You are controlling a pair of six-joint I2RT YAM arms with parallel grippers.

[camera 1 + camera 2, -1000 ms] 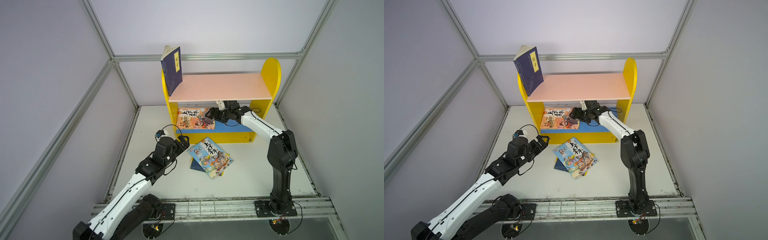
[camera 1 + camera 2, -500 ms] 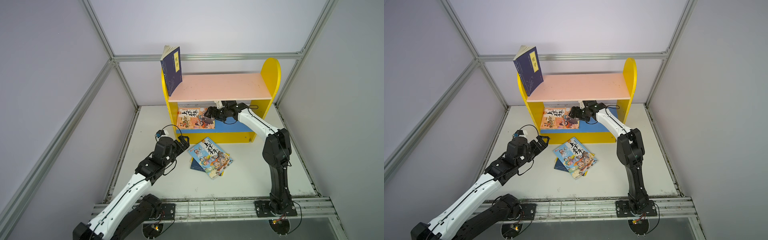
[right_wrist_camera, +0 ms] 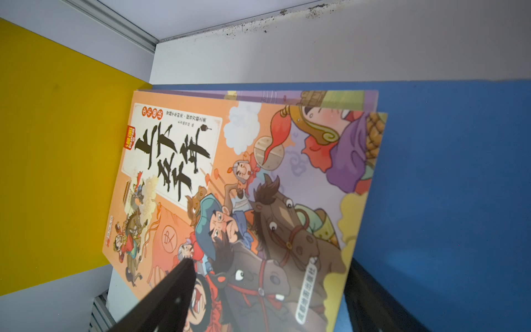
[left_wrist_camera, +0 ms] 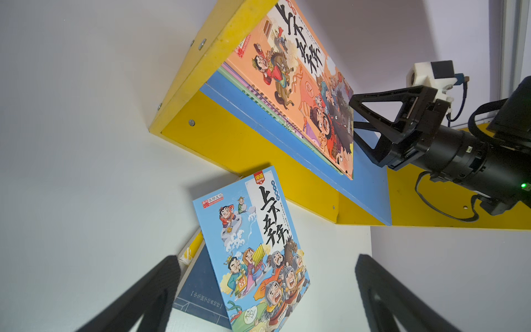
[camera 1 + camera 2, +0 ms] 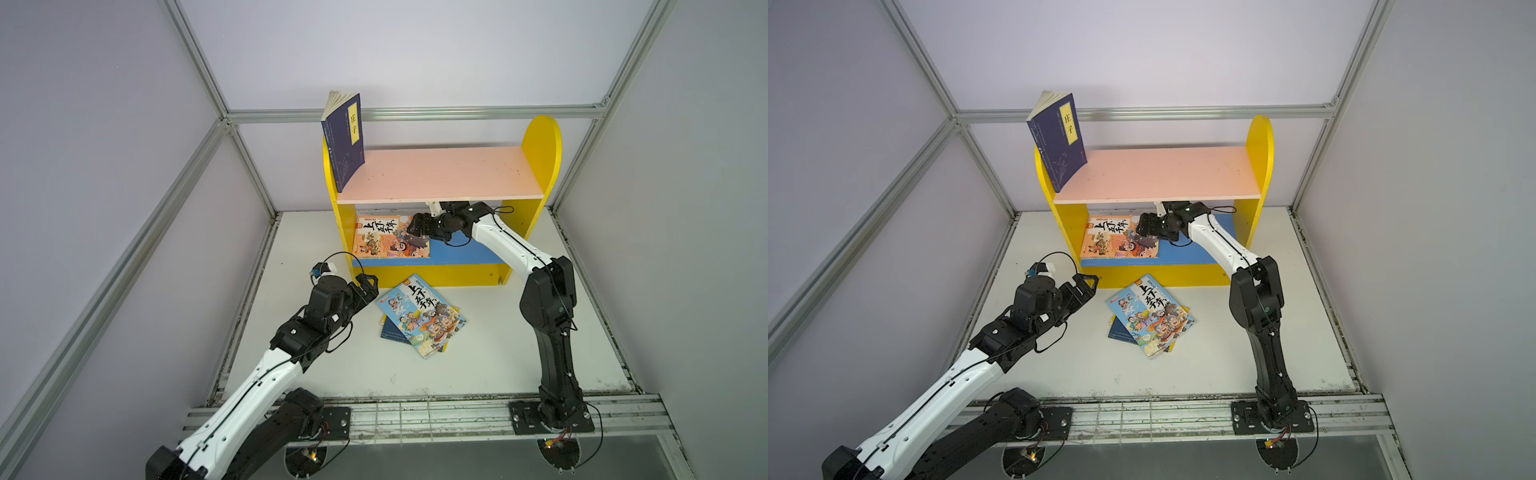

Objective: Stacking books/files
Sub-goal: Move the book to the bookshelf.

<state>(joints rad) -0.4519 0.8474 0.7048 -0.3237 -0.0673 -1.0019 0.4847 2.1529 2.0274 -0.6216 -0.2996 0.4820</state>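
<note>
Now the right gripper [image 5: 417, 234] has slid further over the orange book [image 5: 380, 239], jaws spread, empty. Placement looks finished; the left gripper [image 5: 369, 286] hangs wide, unladen.

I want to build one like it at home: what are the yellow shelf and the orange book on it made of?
The shelf looks like painted wooden board, though plastic-coated board is possible: flat, matte panels held together by screws. The orange book looks like paper with a smooth printed cover: it is thin and flat, with a bright cartoon print.
</note>
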